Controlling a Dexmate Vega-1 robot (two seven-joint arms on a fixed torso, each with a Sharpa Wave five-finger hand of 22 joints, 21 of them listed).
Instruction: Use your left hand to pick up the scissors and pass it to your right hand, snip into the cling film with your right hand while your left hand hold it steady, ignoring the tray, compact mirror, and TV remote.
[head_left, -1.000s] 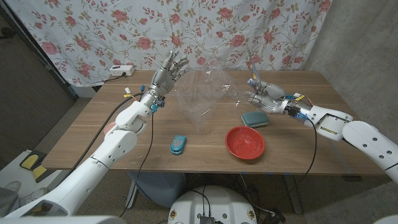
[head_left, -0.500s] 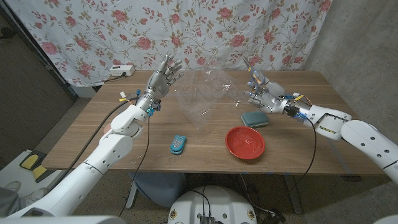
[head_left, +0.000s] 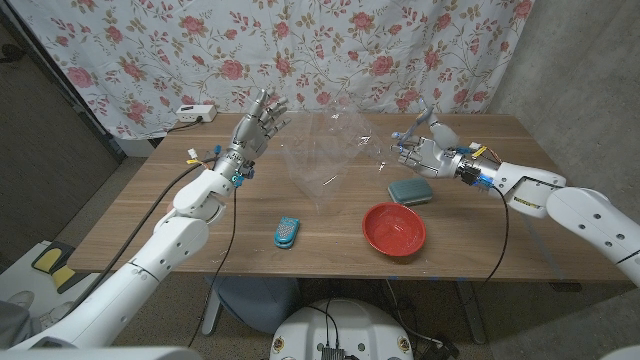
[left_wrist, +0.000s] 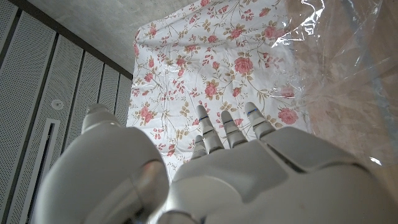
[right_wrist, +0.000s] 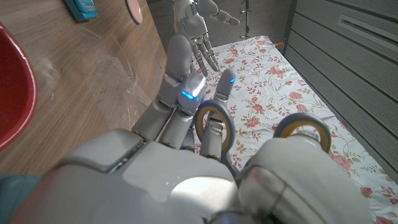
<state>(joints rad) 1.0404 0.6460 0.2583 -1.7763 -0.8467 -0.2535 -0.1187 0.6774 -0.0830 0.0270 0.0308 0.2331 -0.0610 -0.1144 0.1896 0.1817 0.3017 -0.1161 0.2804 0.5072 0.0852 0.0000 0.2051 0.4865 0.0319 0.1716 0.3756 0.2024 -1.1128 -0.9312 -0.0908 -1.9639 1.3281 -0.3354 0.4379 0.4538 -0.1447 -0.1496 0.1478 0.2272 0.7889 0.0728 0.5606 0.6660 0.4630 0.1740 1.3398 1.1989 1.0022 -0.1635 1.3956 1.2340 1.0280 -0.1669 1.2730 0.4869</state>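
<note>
Your left hand (head_left: 257, 124) is raised upper left of center, fingers spread, holding nothing. Your right hand (head_left: 422, 150), right of center, grips the scissors (right_wrist: 214, 127). The cling film (head_left: 327, 150) stands between them.

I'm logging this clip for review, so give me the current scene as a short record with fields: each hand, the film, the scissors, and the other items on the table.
left hand: raised beside the cling film, fingers spread, holding nothing
right hand: holds the scissors, fingers through the handle rings
scissors: in the right hand, rings toward the film
cling film: clear sheet standing up mid-table between the hands
tray: red, round, on the table's near right
compact mirror: teal, beside the tray, below the right hand
TV remote: blue, near the front edge
</note>
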